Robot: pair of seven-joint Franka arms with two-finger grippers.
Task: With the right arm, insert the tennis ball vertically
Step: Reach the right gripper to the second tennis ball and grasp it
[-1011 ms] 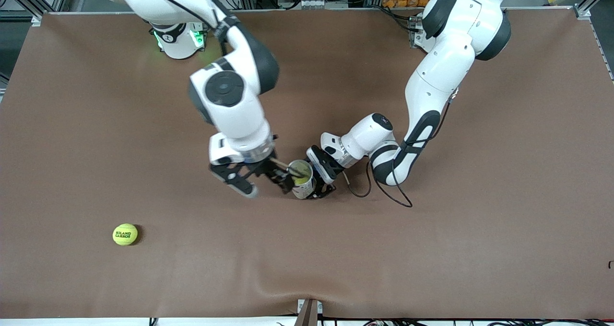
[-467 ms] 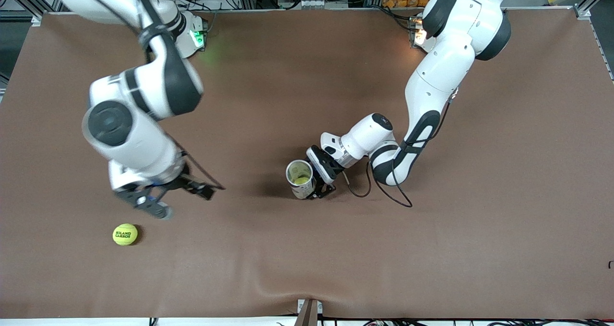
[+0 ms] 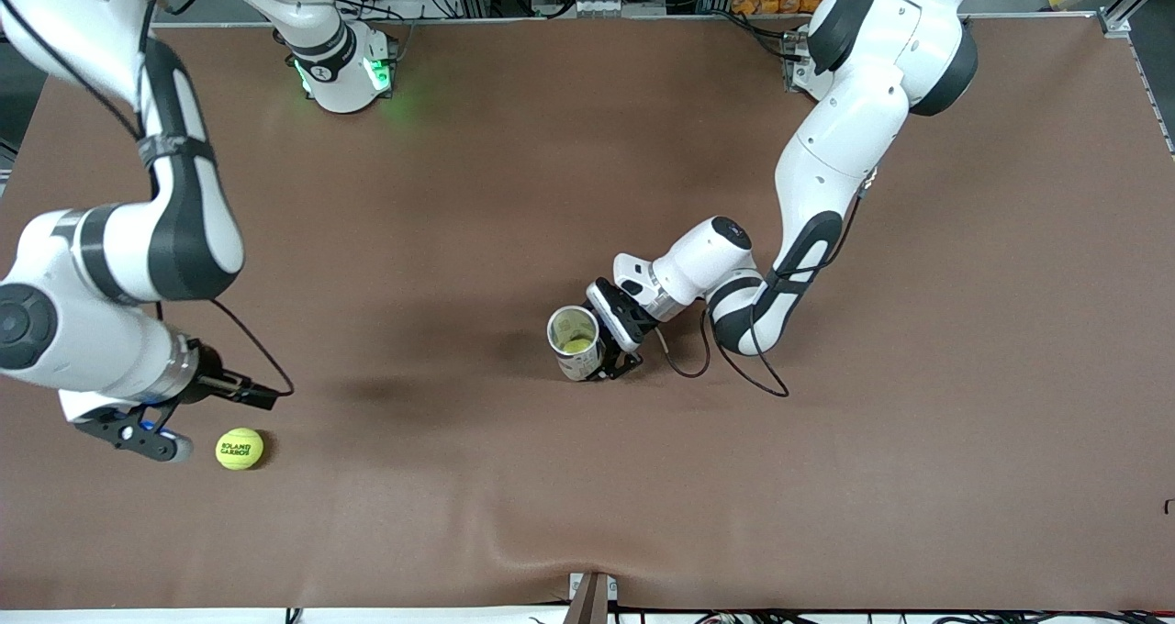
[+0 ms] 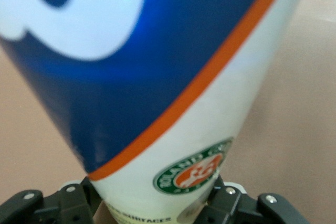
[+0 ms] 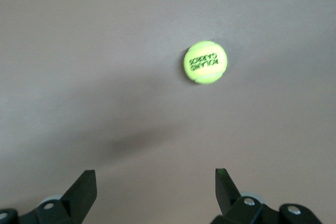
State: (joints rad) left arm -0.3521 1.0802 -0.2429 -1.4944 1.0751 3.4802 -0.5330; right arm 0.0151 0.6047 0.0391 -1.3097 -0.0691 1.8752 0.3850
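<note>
Black fingers of the right gripper (image 3: 188, 417) stand spread wide with nothing between them, hanging high over the brown table (image 3: 826, 514) at the right arm's end. Just beside the gripper, toward the table's middle, lies the yellow-green tennis ball (image 3: 240, 449), resting free on the cloth with its printed lettering turned up. In the right wrist view the ball (image 5: 206, 62) sits ahead of the open fingers (image 5: 81, 192), off their centre line, so the gripper likely has to shift over the ball before descending.

Well apart from it, near the table's middle, the left gripper (image 3: 613, 339) clamps the tennis ball can (image 3: 576, 341) from the side. The can stands upright, mouth open upward, with something yellow-green visible inside. The left wrist view shows its blue, white and orange label (image 4: 173, 103) filling the frame between the finger mounts. Judgement: the left arm waits and steadies the can so a ball can drop straight in from above without tipping it.
</note>
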